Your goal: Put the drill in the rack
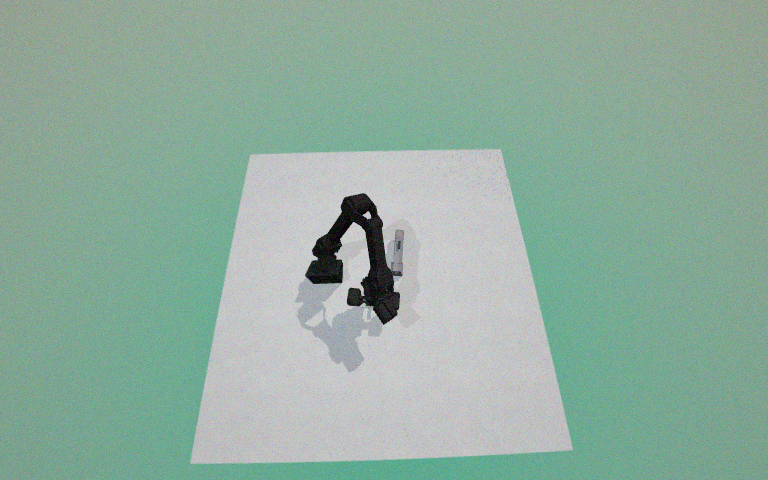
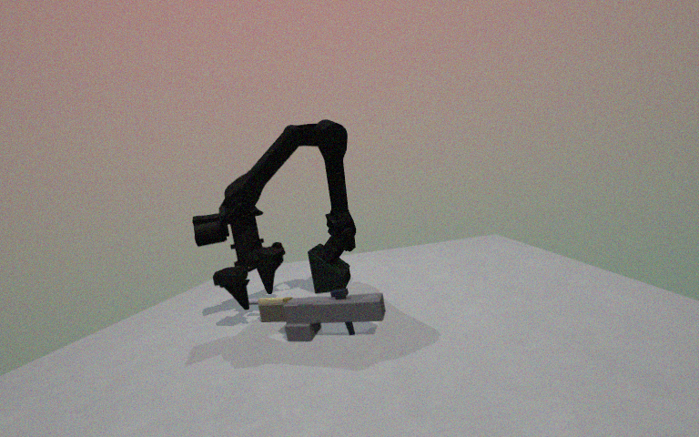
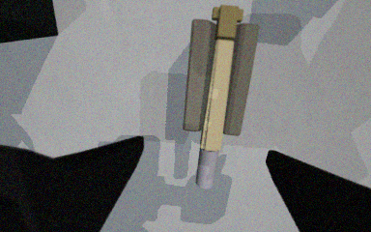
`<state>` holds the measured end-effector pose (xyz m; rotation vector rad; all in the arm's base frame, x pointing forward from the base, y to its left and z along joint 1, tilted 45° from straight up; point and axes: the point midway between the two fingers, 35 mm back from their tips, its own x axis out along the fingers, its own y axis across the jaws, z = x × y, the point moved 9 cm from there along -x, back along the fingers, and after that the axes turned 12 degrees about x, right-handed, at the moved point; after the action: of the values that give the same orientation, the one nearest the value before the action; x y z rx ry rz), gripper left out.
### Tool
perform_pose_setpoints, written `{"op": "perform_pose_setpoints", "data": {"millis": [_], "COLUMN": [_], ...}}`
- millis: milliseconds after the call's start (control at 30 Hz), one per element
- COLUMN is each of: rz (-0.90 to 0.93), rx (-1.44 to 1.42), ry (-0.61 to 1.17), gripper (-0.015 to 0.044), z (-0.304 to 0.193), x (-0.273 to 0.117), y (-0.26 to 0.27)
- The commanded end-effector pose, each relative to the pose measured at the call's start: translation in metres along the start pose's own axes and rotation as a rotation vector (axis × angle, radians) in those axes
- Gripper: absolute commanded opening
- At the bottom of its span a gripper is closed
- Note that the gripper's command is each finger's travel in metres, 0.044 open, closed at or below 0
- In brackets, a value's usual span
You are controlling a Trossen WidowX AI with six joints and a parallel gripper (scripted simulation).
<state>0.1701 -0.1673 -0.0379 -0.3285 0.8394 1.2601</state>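
Yellowish, long and slim, the drill [image 2: 274, 300] [image 3: 219, 94] lies between 2 brown-grey bars [image 3: 199, 74], the gripper [image 1: 370, 308] [image 2: 258, 301] [image 3: 205, 149] released.

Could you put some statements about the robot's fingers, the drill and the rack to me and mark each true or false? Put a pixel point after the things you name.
1. The fingers [image 1: 354, 296] [image 2: 237, 291] stand wide apart. True.
2. The drill [image 2: 276, 299] [image 3: 221, 92] is clamped in the fingers. False: they hold nothing.
3. The drill lies between the two brown rails of the rack [image 2: 270, 312] [image 3: 244, 72]. True.
4. The rack's two rails are pressed against each other. False: they stand apart, on either side of the drill.
5. The drill's grey end sticks out past the rails. True.
6. The drill stands upright on its tip. False: it lies lengthwise along the rack.
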Motion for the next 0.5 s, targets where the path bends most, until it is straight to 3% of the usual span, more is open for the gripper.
{"op": "perform_pose_setpoints", "data": {"millis": [0, 367, 467], "rz": [-0.005, -0.005, -0.033], "rx": [-0.005, -0.005, 0.143], "ry": [0.007, 0.009, 0.045], "gripper": [0.0440, 0.0440, 0.0440], "z": [0.000, -0.001, -0.011], "x": [-0.018, -0.048, -0.052], "y": [-0.001, -0.003, 0.002]}}
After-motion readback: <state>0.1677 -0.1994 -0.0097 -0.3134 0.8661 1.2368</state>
